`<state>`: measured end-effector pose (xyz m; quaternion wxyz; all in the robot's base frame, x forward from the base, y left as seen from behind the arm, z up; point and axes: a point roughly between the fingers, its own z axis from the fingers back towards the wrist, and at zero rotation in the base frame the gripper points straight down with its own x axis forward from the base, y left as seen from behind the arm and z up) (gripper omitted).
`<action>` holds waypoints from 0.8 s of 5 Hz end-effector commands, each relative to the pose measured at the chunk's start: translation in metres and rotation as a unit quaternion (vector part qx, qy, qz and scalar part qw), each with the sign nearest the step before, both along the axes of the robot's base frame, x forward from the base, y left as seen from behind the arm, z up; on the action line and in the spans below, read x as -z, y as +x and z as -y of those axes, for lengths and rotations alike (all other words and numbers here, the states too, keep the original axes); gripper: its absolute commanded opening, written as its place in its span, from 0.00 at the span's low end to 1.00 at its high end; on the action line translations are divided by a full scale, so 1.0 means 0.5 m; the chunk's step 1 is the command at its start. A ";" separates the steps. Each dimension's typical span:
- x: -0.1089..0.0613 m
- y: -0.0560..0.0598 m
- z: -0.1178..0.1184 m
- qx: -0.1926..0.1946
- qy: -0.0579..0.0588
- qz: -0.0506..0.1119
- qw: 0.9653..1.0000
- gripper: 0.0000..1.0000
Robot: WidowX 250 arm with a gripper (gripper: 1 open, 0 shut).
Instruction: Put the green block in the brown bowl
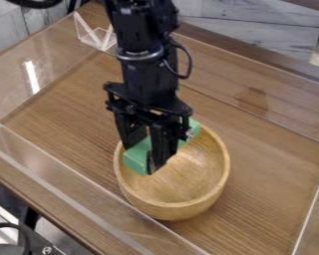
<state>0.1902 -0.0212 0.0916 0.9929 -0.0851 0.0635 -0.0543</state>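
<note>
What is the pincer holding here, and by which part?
The pincer grips the flat bright green rectangular block around its middle; both ends stick out.

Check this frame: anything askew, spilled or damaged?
Nothing stands out. The black gripper is shut on the bright green rectangular block inside the far-left part of the round light-brown wooden bowl, which sits upright and intact on the wooden table.

Robot test bench in a lab-like room, wood-grain tabletop [275, 129] fenced by clear acrylic walls [36, 70], black robot arm [143, 40] mounted above, pale marbled surface [255, 25] far behind
</note>
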 end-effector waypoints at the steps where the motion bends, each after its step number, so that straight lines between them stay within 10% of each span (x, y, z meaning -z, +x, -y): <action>1: -0.018 0.011 0.009 -0.002 -0.001 0.030 1.000 0.00; 4: -0.009 0.010 0.024 -0.003 -0.008 0.034 0.999 0.00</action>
